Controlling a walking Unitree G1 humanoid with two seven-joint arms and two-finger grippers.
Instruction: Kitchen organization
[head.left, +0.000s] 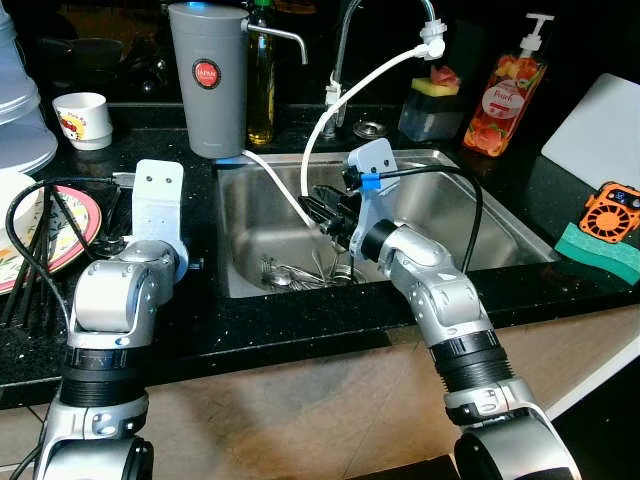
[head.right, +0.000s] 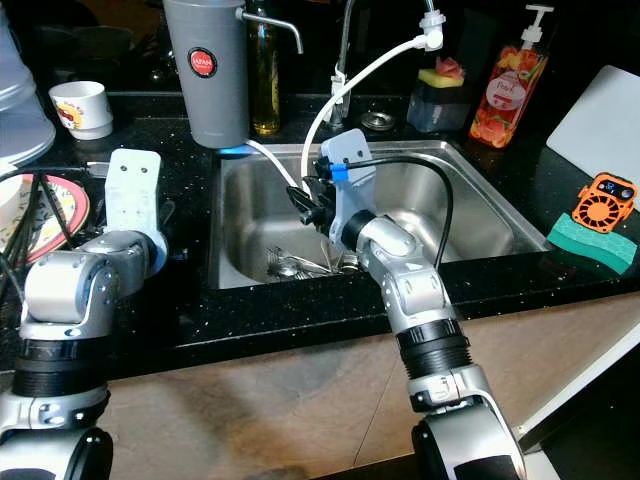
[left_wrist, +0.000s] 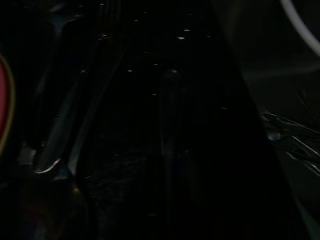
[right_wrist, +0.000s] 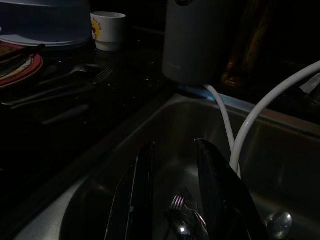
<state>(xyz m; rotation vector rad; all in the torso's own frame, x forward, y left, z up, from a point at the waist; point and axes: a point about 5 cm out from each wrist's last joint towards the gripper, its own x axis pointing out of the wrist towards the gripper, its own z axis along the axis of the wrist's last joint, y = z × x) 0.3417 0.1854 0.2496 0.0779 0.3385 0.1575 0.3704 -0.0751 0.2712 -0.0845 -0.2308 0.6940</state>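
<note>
One red "JAPAN" badge (head.left: 206, 73) on grey canister (head.left: 210, 95).

Black speckled countertop (head.left: 300, 330) above tan cabinet front (head.left: 300, 400), dim light.

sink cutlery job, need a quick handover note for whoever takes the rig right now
Right gripper: open, empty, hanging over the sink well above the pile of cutlery at its bottom.
Left gripper: over the black counter left of the sink, beside the red-rimmed plate; its view is too dark to tell open from shut.
Done: a fork and other cutlery already lie on the counter near the plate.
Left: forks and spoons in the sink to be picked up; nothing is gripped yet. Mind the white hoses running into the basin.
</note>
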